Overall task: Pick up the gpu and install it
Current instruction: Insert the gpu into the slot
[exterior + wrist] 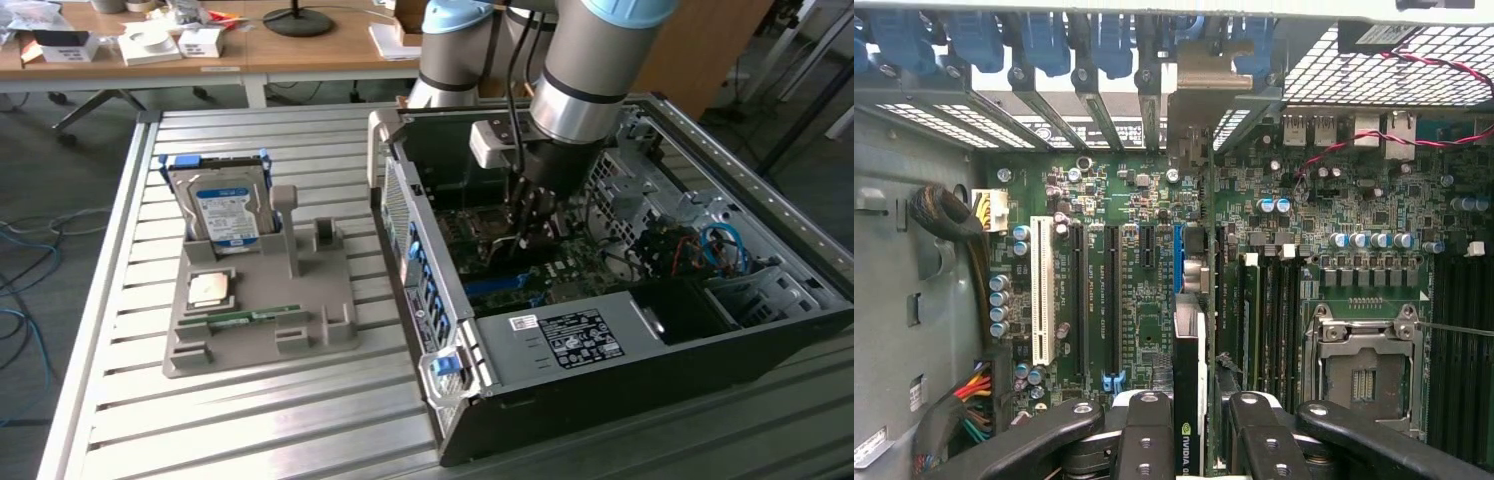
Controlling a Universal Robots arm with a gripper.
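My gripper (531,228) is down inside the open computer case (601,330), over the motherboard (534,270). In the wrist view the gripper (1192,440) is shut on the gpu (1191,380), which I see edge-on as a thin dark card between the black fingers (1144,430). The card stands upright over the motherboard's (1124,190) expansion slots, next to a blue slot (1178,255). Its silvery bracket (1204,90) reaches the rear slot openings of the case. I cannot tell whether the card's edge sits in a slot.
On the exterior view's left a grey holder (260,320) carries a hard drive (224,210), a CPU (211,289) and a memory stick (247,317). The slatted metal table (240,420) holds both. Inside the case are the CPU socket (1364,370), cables (714,245) and a white slot (1040,290).
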